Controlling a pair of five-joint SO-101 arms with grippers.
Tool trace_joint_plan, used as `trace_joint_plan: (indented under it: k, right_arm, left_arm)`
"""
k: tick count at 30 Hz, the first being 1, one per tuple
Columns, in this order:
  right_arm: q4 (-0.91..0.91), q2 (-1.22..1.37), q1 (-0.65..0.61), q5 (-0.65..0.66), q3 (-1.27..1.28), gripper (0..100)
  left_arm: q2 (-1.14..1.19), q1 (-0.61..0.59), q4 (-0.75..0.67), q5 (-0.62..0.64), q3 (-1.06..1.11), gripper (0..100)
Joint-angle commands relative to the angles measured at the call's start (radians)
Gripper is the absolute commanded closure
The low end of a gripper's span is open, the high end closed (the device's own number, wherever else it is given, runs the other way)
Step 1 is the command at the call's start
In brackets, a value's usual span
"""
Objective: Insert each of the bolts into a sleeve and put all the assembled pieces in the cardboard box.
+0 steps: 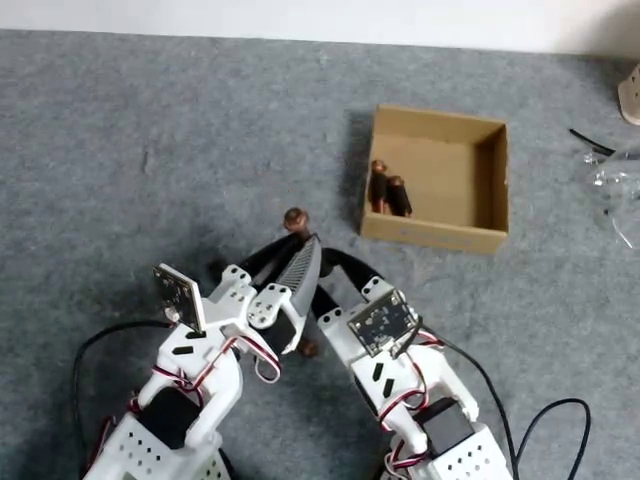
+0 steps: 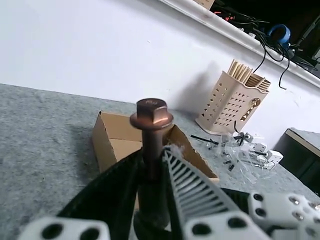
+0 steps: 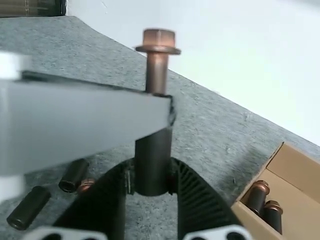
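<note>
1. Centrally, the left claw (image 2: 152, 157) is clamped on the shaft of a bolt (image 2: 151, 114), which stands upright with its head on top
2. The bolt's lower end sits in a dark sleeve (image 3: 153, 160), and the right claw (image 3: 152, 182) is clamped on that sleeve, just under the left claw's finger
3. Both claws meet above the surface (image 1: 120, 150), and a narrow strip of grey cover separates them from the cardboard box (image 1: 432, 234)
4. The box is open on top; in the high view two assembled pieces (image 1: 388, 192) lie side by side against its left wall, with box floor showing to their right
5. Two loose sleeves (image 3: 75, 175) and a loose bolt (image 3: 86, 185) lie on the surface beneath the claws
6. Beyond the box, a slotted basket (image 2: 235, 102) and clear plastic bits (image 2: 240, 150) crowd the surface's far edge by the white wall (image 2: 75, 40)
</note>
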Motion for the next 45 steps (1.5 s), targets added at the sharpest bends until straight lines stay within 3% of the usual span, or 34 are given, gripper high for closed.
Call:
trace_joint_plan:
  k: [1,16,23,26,31,39,43,45]
  right_arm:
    - [-0.004,-0.013,0.05,0.008,0.127,99.4]
    - [-0.004,-0.013,0.05,0.008,0.127,99.4]
    - [-0.004,-0.013,0.051,0.008,0.127,99.4]
    - [-0.004,-0.013,0.051,0.008,0.127,99.4]
    - [-0.004,-0.012,0.064,0.008,0.127,99.4]
    - [-0.01,-0.013,0.102,0.008,0.127,99.4]
    - [-0.041,-0.013,0.173,0.003,0.127,99.4]
    - [-0.042,-0.013,0.189,0.003,0.127,99.4]
  left_arm:
    - [-0.01,-0.001,0.0,-0.008,0.019,99]
    - [-0.01,0.051,0.1,-0.009,0.019,99]
    - [-0.01,0.039,0.106,-0.009,0.019,74]
    - [-0.01,0.039,0.106,-0.005,0.019,69]
    - [-0.018,0.001,0.103,-0.002,-0.002,72]
    - [-0.015,-0.432,0.101,0.147,-0.099,86]
    - [-0.015,-0.407,0.04,0.146,-0.01,99]
    - [-0.008,-0.386,-0.038,0.146,0.024,98]
